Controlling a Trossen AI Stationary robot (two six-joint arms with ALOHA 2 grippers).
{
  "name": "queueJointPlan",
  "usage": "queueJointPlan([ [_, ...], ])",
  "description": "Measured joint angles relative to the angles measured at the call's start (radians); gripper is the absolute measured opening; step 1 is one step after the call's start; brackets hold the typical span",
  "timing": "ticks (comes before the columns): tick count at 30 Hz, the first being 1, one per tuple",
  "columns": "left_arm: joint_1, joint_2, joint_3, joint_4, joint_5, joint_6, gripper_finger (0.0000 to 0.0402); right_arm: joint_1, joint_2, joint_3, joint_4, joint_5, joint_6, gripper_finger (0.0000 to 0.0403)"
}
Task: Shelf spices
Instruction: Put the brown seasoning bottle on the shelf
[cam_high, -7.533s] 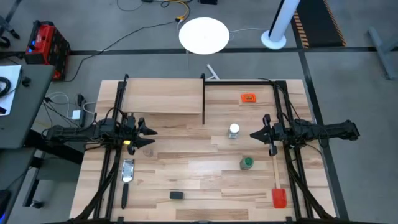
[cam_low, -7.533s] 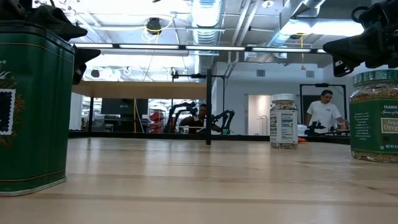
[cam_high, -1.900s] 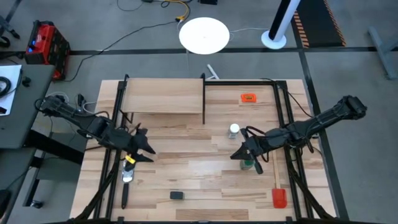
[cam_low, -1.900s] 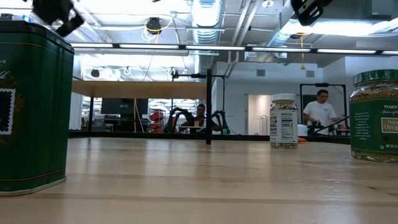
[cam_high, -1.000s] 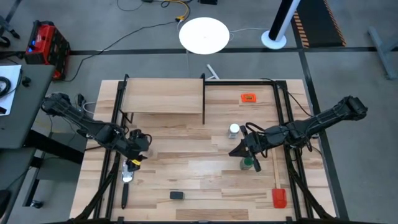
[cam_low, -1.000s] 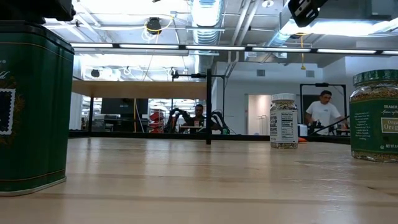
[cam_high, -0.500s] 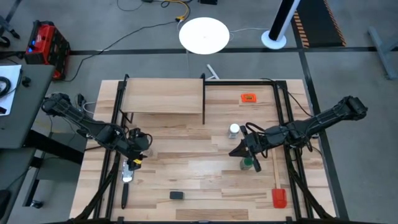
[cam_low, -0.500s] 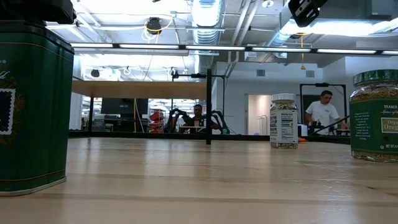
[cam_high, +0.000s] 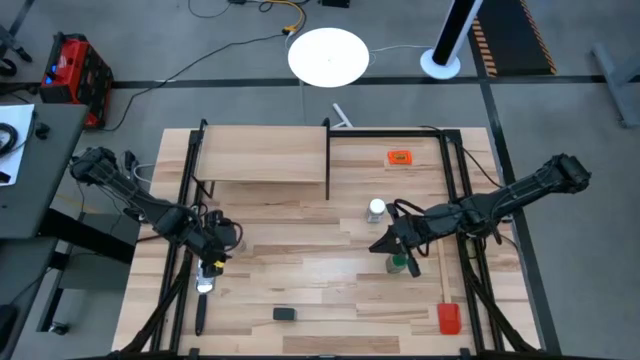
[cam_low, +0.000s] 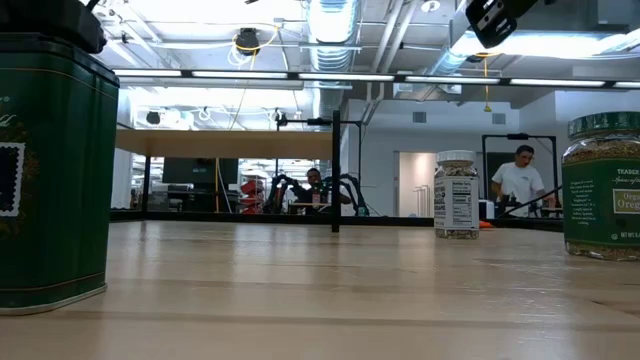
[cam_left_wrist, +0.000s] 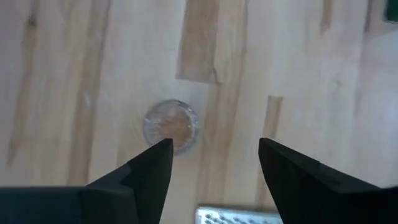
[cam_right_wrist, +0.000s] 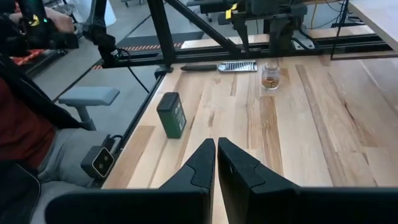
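Note:
My left gripper (cam_left_wrist: 214, 149) is open, points down and hangs over the table's left side (cam_high: 212, 262). The brownish jar (cam_left_wrist: 171, 126), seen from above, stands on the wood just past one fingertip, untouched; it also shows in the right wrist view (cam_right_wrist: 270, 74). My right gripper (cam_right_wrist: 216, 155) is shut with nothing in it and hovers right of centre (cam_high: 383, 244), with the green-lidded jar (cam_high: 398, 264) below its wrist. The white-lidded jar (cam_high: 376, 209) stands upright behind it. The dark green tin (cam_right_wrist: 171, 114) stands near the front edge (cam_high: 285, 314). The shelf (cam_high: 262, 155) is at the far left.
A metal grater (cam_right_wrist: 236, 66) lies beside the brownish jar, its edge under my left gripper (cam_left_wrist: 236, 216). An orange tag (cam_high: 399, 157) lies at the far right, and a red-headed spatula (cam_high: 448, 318) along the right side. Black frame rails run along both table sides. People sit beyond the table.

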Motion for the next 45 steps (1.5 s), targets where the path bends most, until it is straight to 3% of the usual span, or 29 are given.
queueJointPlan([
  [5, -0.015, 0.0, -0.026, 0.003, -0.062, -0.001, 0.023, 0.0, 0.0, 0.0, -0.003, 0.0, 0.0, 0.0026],
  [19, -0.016, 0.0, -0.066, 0.029, -0.116, 0.0, 0.023, 0.0, 0.0, 0.0, -0.006, 0.0, 0.0, 0.0026],
  [45, -0.016, 0.0, -0.066, 0.074, -0.152, 0.016, 0.023, 0.0, 0.0, 0.0, -0.011, -0.001, 0.001, 0.0026],
])
